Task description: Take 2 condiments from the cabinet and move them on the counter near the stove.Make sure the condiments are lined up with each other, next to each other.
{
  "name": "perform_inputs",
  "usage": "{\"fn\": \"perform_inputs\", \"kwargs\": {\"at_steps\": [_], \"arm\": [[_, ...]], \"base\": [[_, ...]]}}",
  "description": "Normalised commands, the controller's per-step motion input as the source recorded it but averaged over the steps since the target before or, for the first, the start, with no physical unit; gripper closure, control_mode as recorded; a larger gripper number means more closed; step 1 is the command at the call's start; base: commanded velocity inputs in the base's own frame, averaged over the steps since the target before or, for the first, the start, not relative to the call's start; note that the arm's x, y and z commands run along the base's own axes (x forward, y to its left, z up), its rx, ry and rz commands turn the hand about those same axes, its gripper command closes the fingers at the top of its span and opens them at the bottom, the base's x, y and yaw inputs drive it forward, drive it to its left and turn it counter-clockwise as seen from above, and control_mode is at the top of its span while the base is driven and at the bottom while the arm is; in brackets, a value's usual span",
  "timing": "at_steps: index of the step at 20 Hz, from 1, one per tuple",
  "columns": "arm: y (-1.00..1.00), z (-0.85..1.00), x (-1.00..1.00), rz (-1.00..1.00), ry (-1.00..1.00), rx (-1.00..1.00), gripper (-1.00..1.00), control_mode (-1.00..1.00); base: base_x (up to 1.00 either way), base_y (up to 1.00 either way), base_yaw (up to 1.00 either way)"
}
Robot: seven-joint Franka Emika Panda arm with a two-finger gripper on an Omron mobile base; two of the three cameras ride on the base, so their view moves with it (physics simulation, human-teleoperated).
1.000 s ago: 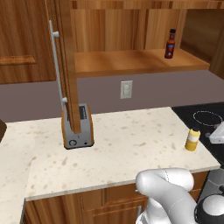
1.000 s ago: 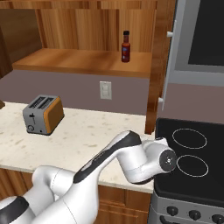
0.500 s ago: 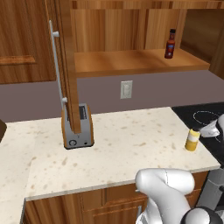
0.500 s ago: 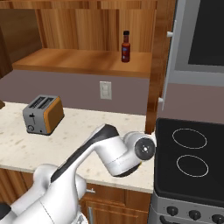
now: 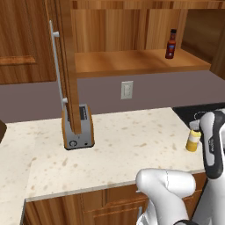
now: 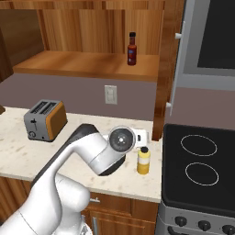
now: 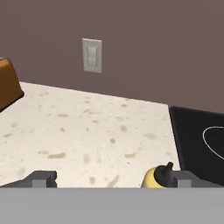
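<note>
Cabinet (image 6: 87,64) shelf holds dark red sauce bottle (image 6: 132,49), far right. Yellow squeeze bottle (image 6: 143,160) on counter (image 5: 123,145) beside stove (image 6: 202,170). Hand view: gripper (image 7: 111,179) fingers spread, empty; wall outlet (image 7: 92,55) ahead.

White rounded arm (image 6: 87,151), dark joints

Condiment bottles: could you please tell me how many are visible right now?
2. The yellow squeeze bottle stands on the counter beside the stove; the dark red sauce bottle stands on the cabinet shelf.
</note>
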Motion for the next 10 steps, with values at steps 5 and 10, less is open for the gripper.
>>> {"fn": "perform_inputs", "kwargs": {"at_steps": [5,10], "arm": [[0.11,0.43,0.0,-0.13,0.15,0.0,-1.0,-1.0],[0.09,0.05,0.15,-0.06,0.14,0.0,-1.0,-1.0]], "base": [[0.0,0.0,0.0],[0.0,0.0,0.0]]}}
